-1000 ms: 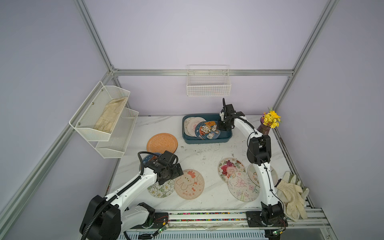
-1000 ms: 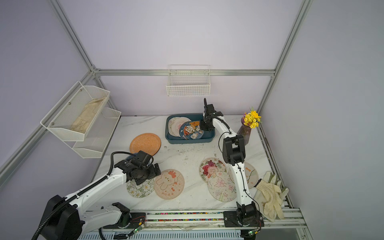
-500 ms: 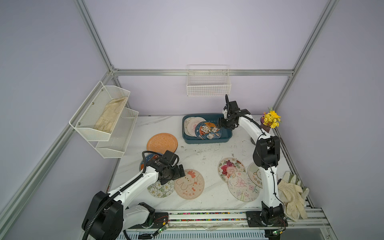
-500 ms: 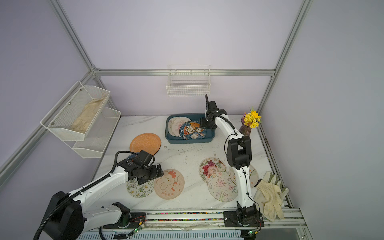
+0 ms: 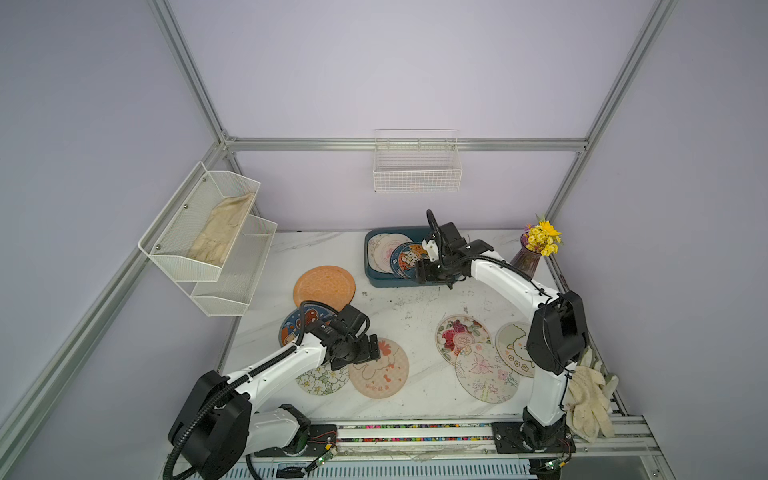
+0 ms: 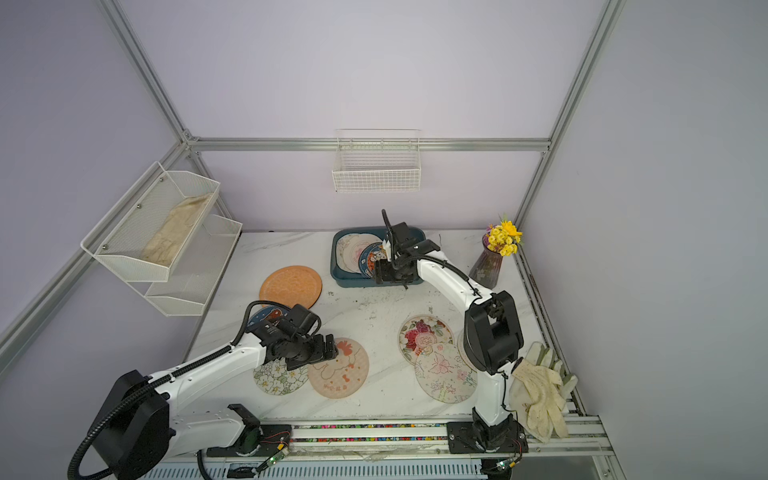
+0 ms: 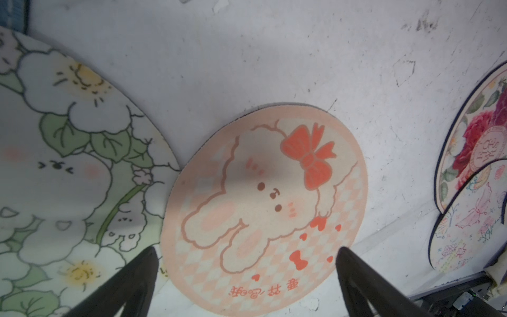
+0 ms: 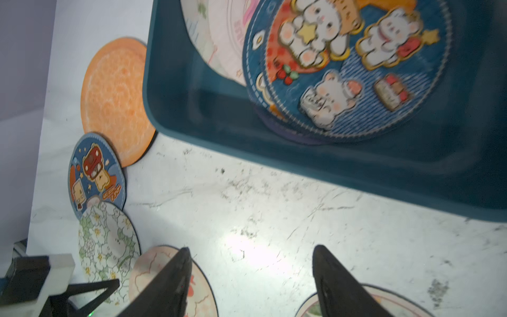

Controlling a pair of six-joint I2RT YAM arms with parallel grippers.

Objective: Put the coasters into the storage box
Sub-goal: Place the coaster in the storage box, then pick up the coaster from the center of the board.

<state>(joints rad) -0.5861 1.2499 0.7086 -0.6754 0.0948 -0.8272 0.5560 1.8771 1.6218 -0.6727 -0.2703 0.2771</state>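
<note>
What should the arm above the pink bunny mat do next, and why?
Probably lower the left gripper and pinch the edge of the pink bunny coaster. Its jaws are open with nothing held, the coaster lies flat on the table just below them, and it is not yet in the storage box.

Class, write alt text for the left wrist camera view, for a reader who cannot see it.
The open left gripper frames a pink bunny coaster on a scuffed white table. A flower coaster lies beside it; a butterfly coaster overlaps a rose coaster farther off.
</note>
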